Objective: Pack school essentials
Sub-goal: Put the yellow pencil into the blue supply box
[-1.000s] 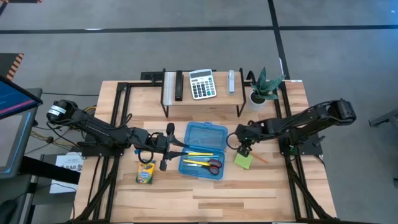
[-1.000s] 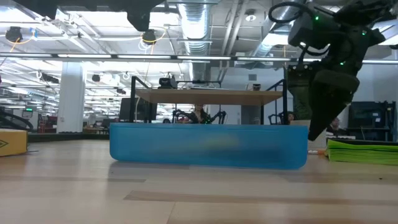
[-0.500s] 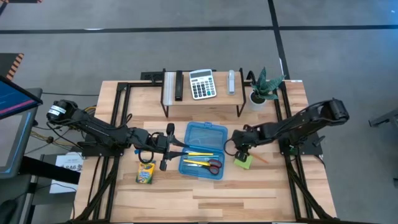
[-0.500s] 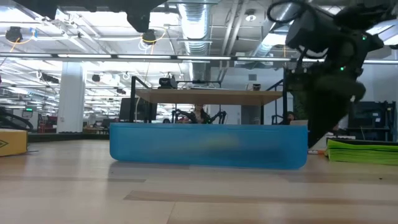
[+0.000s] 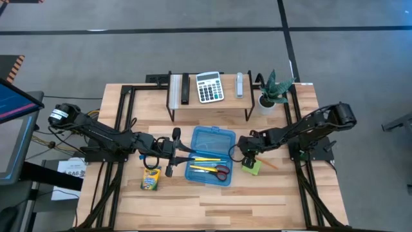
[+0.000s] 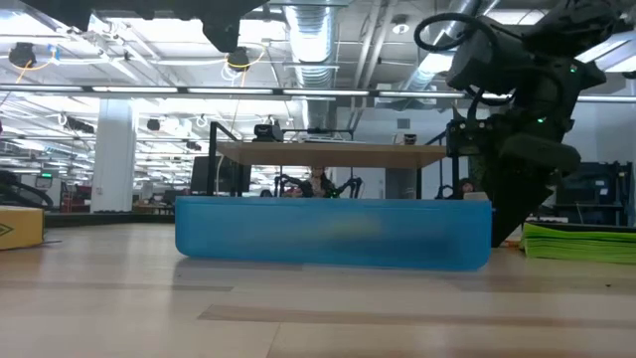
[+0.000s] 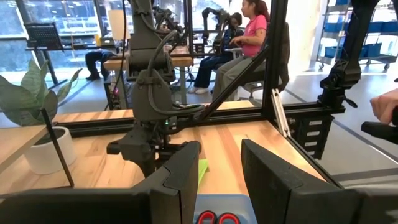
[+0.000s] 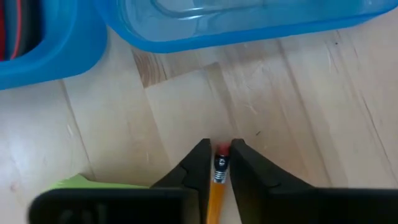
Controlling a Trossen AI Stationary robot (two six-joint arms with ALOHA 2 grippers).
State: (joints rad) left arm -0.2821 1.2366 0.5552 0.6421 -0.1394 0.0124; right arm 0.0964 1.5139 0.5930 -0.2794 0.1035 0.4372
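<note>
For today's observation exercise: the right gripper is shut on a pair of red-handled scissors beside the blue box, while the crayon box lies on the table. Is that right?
Not quite. The right gripper is closing on an orange pencil, not scissors; the right wrist view shows it. The red-handled scissors lie inside the blue box. The crayon box does lie on the table.

Counted on the surface: 1 blue case [image 5: 210,155], 1 pr. of scissors [image 5: 220,171], 3 pencils (2 in case, 1 at the right gripper [image 8: 217,163]), 1 crayon box [image 5: 150,178], 1 sticky-note pad [image 5: 251,167], 1 calculator [image 5: 209,86], 1 plant [image 5: 273,89].
</note>
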